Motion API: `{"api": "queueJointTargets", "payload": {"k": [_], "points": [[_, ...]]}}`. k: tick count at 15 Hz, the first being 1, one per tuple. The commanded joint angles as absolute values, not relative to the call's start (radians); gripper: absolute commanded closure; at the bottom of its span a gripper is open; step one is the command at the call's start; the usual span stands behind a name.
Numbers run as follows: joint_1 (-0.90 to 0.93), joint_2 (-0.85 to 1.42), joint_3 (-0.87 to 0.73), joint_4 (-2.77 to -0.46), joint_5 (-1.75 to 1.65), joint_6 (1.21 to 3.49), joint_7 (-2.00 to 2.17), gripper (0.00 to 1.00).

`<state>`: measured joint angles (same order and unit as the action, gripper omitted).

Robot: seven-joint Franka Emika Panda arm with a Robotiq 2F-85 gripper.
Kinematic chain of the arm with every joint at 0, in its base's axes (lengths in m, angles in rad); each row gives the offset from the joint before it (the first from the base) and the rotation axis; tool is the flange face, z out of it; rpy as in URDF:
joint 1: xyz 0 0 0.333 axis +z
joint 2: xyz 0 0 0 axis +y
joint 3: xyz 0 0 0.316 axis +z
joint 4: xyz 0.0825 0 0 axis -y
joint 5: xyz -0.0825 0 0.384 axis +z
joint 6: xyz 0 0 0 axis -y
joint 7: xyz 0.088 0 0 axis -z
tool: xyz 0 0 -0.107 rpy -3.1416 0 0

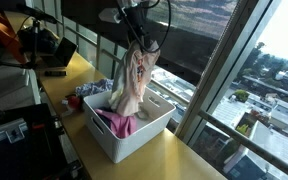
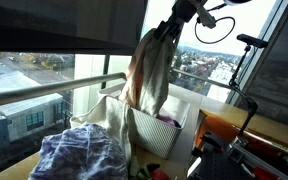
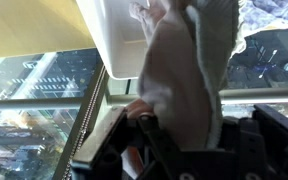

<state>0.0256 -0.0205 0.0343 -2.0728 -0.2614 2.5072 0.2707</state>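
Beige cloth (image 1: 131,82) hangs from my gripper (image 1: 139,41), jaws clamped on its top; best held centred over white basket (image 1: 156,123) w/ hem inside rim.

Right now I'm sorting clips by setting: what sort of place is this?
Probably a high-floor office or lab: tall windows overlook city rooftops, and a wooden counter carries a white basket of laundry.

Pale beige cloth (image 1: 132,80) held aloft, seen in both exterior views (image 2: 149,75). Hung lengthwise in crumpled vertical folds. Top end pinched in closed gripper (image 1: 136,38). Lower end suspended over white bin (image 1: 134,145), near pink fabric (image 1: 116,124) inside.
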Motion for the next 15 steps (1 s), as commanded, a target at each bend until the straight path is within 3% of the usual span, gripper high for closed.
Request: {"api": "queueJointTargets", "payload": {"k": [1, 2, 3, 6, 15], "points": [[0.037, -0.02, 0.045, -2.099, -0.259, 2.52, 0.28, 1.0], [0.04, -0.018, 0.046, -2.105, -0.26, 2.521, 0.281, 0.95], [0.042, -0.015, 0.047, -2.109, -0.263, 2.519, 0.285, 0.74], [0.045, -0.011, 0.048, -2.123, -0.263, 2.522, 0.285, 0.64], [0.062, -0.021, 0.061, -2.136, -0.257, 2.519, 0.292, 0.01]]}}
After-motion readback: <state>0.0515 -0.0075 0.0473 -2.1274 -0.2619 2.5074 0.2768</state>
